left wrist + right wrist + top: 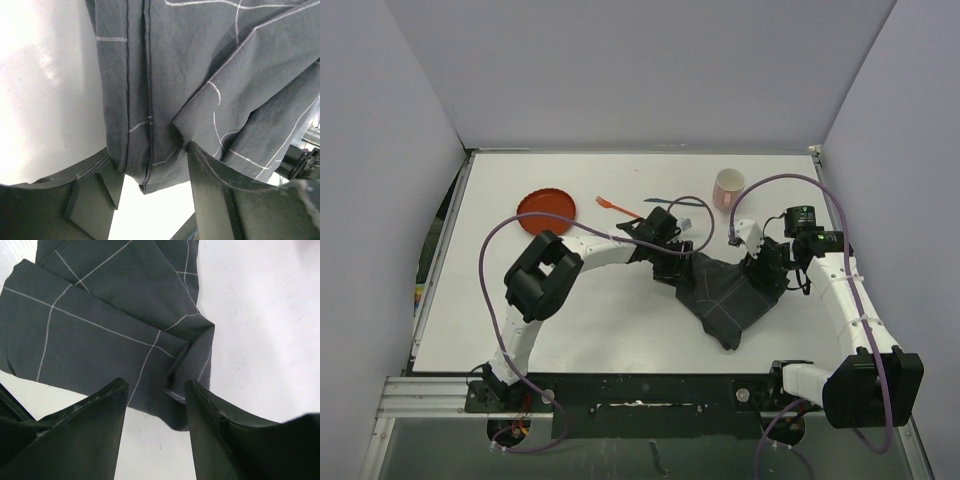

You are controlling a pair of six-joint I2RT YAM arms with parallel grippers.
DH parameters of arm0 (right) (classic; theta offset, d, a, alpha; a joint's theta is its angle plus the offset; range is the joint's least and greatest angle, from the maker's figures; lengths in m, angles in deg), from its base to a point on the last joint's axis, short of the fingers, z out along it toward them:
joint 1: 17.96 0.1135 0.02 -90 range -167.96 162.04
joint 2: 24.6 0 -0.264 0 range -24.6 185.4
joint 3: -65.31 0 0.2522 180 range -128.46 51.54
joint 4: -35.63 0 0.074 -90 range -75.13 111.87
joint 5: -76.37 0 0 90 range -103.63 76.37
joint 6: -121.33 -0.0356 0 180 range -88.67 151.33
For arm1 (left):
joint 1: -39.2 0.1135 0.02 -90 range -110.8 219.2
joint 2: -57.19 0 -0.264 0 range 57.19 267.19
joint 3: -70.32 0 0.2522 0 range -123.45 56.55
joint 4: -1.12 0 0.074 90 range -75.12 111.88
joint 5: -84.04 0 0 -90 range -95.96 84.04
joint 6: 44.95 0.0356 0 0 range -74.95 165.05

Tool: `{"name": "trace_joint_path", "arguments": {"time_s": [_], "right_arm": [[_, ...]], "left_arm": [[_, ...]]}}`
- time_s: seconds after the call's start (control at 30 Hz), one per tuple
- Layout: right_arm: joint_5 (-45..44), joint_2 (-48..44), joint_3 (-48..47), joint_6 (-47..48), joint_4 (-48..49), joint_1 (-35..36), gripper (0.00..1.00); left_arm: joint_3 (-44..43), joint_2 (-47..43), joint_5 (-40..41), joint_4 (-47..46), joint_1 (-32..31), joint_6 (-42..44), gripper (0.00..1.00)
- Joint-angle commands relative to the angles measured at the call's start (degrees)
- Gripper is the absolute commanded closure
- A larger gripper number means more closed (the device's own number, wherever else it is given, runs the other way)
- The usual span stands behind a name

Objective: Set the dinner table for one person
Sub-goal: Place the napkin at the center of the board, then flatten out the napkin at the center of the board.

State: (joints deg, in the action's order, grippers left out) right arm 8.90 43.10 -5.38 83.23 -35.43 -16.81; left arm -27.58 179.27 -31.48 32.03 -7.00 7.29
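A dark grid-lined cloth mat [725,300] lies crumpled on the white dinner table [520,310], between my two arms. My left gripper [672,258] is at the mat's upper left edge. In the left wrist view its jaws [152,157] stand apart, with a folded hem of the mat [200,60] hanging between them. My right gripper [760,268] is at the mat's upper right corner. In the right wrist view its jaws [157,385] are open, and a folded corner of the mat [100,305] lies just ahead of the tips, over bare table [260,315].
A red plate [546,210] sits at the back left. An orange fork [617,208] and a blue utensil [665,201] lie behind the left gripper. A pale cup [728,188] stands at the back right. Purple cables loop over both arms.
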Motion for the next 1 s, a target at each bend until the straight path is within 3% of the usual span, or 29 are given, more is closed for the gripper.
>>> {"name": "trace_joint_path", "arguments": {"time_s": [0.0,0.13,0.17,0.23,0.37,0.5,0.73,0.87,0.97], "right_arm": [[0.15,-1.59,-1.18,-0.57,1.79,-0.44,0.51],[0.38,-1.58,-0.5,-0.98,2.41,-0.42,0.53],[0.38,-1.56,-0.51,-1.13,2.51,-0.44,0.54],[0.38,-1.7,-0.68,-1.19,2.53,-0.44,0.56],[-0.14,-2.16,-1.03,-1.85,3.25,-0.45,0.62],[-0.24,-2.4,-1.46,-2.99,3.86,-0.34,0.62],[1.11,-1.83,-1.78,-4.45,4.51,0.24,0.62],[1.52,-1.28,-1.79,-5.3,4.84,0.6,0.62],[1.79,-1.23,-1.66,-5.45,4.77,1.02,0.62]], "left_arm": [[0.99,-1.9,-0.32,2.44,-0.13,2.77,0.52],[1.88,-6.67,0.14,5.13,-0.08,4.28,0.65],[1.95,-7.38,0.27,5.62,-0.07,4.32,0.74],[2.09,-10.01,0.73,6.32,-0.12,4.15,1.0],[0.22,-15.2,1.62,8.18,-0.1,4.2,1.0],[-5.66,-20.74,5.03,15.17,0.84,6.72,1.0],[-14.45,-29.96,4.72,24.15,7.4,5.33,1.0],[-10.73,-31.32,4.95,26.22,10.99,4.86,1.0],[-1.89,-30.69,4.32,24.72,13.05,4.1,1.0]]}}
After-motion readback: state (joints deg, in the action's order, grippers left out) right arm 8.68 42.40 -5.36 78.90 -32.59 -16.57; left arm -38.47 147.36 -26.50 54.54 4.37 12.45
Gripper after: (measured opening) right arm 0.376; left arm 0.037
